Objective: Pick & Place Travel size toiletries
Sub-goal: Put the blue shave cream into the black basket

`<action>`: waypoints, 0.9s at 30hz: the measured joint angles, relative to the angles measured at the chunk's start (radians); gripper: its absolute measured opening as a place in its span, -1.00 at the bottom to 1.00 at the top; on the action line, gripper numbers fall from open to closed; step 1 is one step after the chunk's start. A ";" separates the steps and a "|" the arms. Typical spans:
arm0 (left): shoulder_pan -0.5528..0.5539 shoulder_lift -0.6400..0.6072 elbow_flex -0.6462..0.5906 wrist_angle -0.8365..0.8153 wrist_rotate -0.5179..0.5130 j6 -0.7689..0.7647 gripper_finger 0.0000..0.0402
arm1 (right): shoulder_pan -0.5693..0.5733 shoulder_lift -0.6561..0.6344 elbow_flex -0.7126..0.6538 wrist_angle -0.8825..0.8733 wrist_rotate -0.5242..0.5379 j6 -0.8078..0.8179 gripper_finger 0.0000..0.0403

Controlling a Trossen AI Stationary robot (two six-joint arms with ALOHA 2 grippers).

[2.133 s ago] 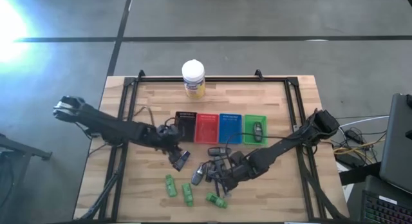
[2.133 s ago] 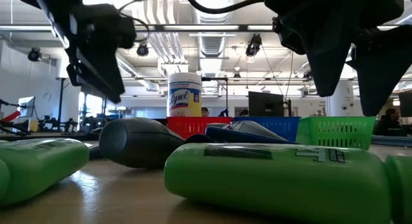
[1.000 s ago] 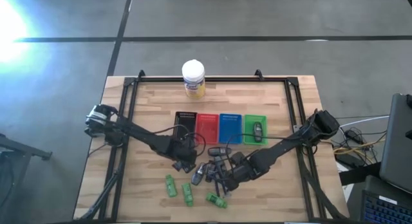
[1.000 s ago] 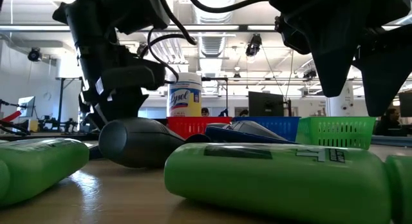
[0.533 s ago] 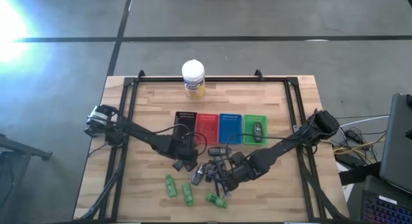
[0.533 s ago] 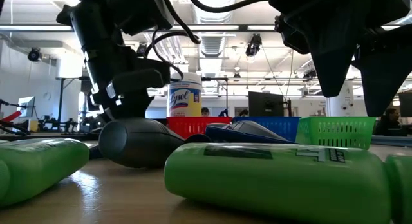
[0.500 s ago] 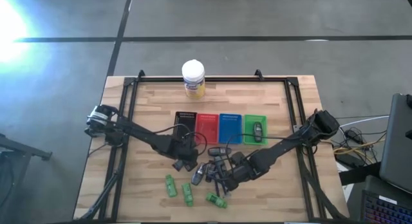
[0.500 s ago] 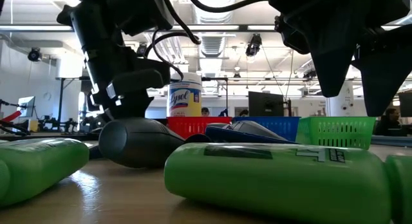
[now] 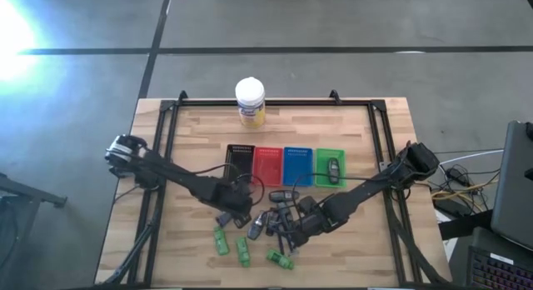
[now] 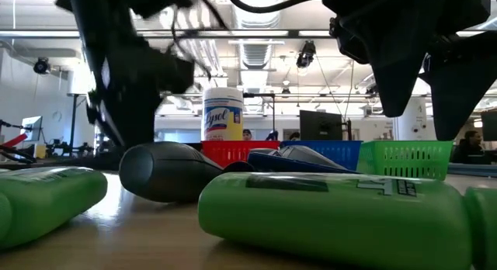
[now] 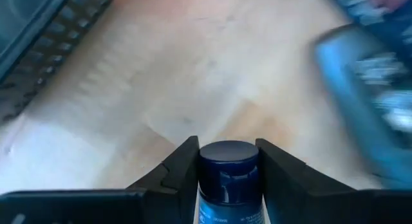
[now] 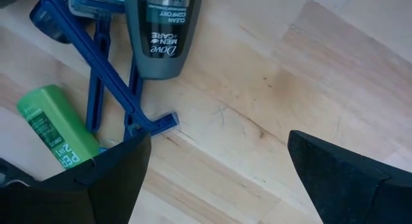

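Observation:
Travel size toiletries lie on the wooden table [image 9: 191, 132] near its front: green little bottles [image 9: 242, 251], grey containers [image 9: 255, 227], a grey Dove tube [image 12: 161, 37] and blue razors [image 12: 109, 76]. My left gripper [image 9: 226, 215] is shut on a small dark-capped bottle [image 11: 228, 179], left of the pile. My right gripper [image 9: 290, 233] hangs open over the pile, its fingers on either side of bare wood [image 12: 219, 140], touching nothing. In the low view a dark grey oval container [image 10: 167, 171] lies on its side behind a green bottle [image 10: 326, 212]. My left gripper pinches the small bottle by its round dark blue cap [image 11: 228, 163], one finger [image 11: 183, 169] on each side. The fingers slant steeply down from above. The cap sits between the fingertips; the top of the bottle's body shows below it.
Black [image 9: 240, 161], red [image 9: 267, 165], blue [image 9: 297, 165] and green [image 9: 330, 177] trays stand in a row mid-table; a dark item lies in the green one. A white-lidded jar [image 9: 250, 102] stands at the far edge. Bare wood lies left of the pile.
My left gripper has come down and shifted a little toward the table's front. The toiletries on the table have stayed where they were.

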 joint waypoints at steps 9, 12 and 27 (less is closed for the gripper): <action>0.023 -0.253 0.026 0.023 -0.110 -0.077 -0.34 | 0.000 -0.006 0.000 0.004 -0.001 -0.019 0.80; 0.109 -0.355 0.025 0.026 -0.168 -0.072 -0.34 | 0.002 -0.006 0.000 0.007 -0.001 -0.009 0.80; 0.534 -0.329 -0.078 0.086 0.018 -0.019 -0.23 | 0.005 -0.006 0.000 0.015 0.045 0.027 0.81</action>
